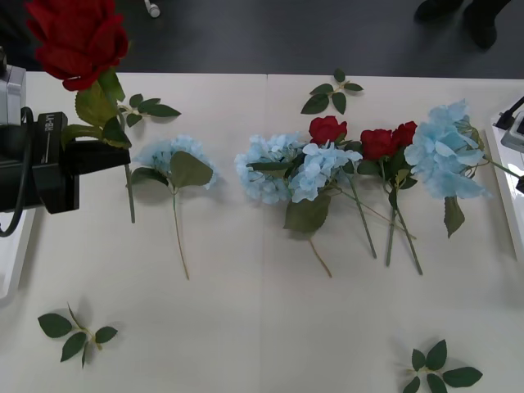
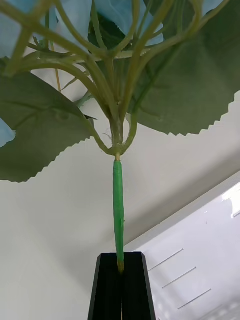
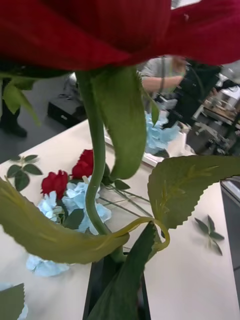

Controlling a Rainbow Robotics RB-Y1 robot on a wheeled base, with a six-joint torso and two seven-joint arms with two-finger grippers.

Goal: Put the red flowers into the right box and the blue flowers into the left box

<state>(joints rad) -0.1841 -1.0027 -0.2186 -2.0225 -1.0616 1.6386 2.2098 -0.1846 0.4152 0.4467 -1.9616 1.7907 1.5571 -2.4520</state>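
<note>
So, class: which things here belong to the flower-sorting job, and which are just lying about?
Job: red flowers, blue flowers, left box, right box, left hand gripping a rose, right hand gripping a blue stem.
Lying about: loose leaf sprigs.

left box: only a sliver at the table's left edge
right box: mostly cut off at right
held rose: head cropped at top

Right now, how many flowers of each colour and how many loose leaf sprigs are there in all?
Red roses: 4 (three on the table, one held by the left gripper)
Blue hydrangeas: 4 (three on the table, one held by the right gripper)
Loose leaf sprigs: 4
Total: 12
</note>
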